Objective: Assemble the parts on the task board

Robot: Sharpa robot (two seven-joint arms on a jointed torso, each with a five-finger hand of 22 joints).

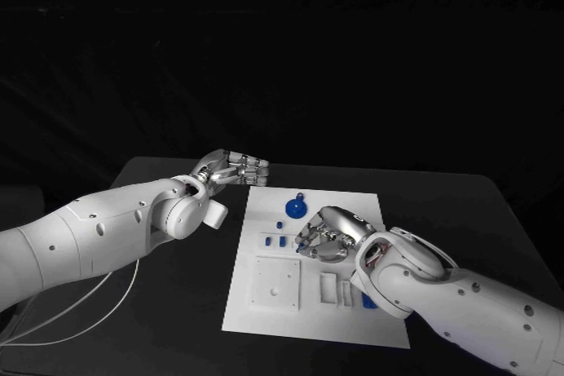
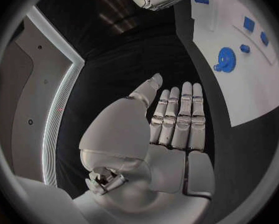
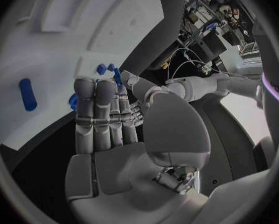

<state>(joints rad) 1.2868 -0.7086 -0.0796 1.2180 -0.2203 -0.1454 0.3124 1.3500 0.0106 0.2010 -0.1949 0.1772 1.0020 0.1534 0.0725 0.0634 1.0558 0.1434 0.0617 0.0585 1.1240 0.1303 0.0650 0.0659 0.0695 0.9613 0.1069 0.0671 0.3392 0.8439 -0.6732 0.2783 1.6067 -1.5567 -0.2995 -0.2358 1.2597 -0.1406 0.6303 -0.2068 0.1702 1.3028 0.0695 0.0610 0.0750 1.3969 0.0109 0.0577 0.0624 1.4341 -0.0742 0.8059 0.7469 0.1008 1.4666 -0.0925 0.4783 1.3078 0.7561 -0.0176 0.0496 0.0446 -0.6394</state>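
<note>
The white task board lies in the middle of the black table. A blue gear sits near its far end, with small blue parts just in front of it. My right hand hovers over the board's middle, fingers pointing down at these parts. In the right wrist view its fingers are curled and the thumb stands close to a thin blue part; contact is unclear. My left hand is off the board's far left corner, its fingers flat and holding nothing. The gear lies beyond them.
A raised white square plate and narrow white blocks stand on the near part of the board. A blue part lies beside my right forearm. A white cable trails over the table at the left.
</note>
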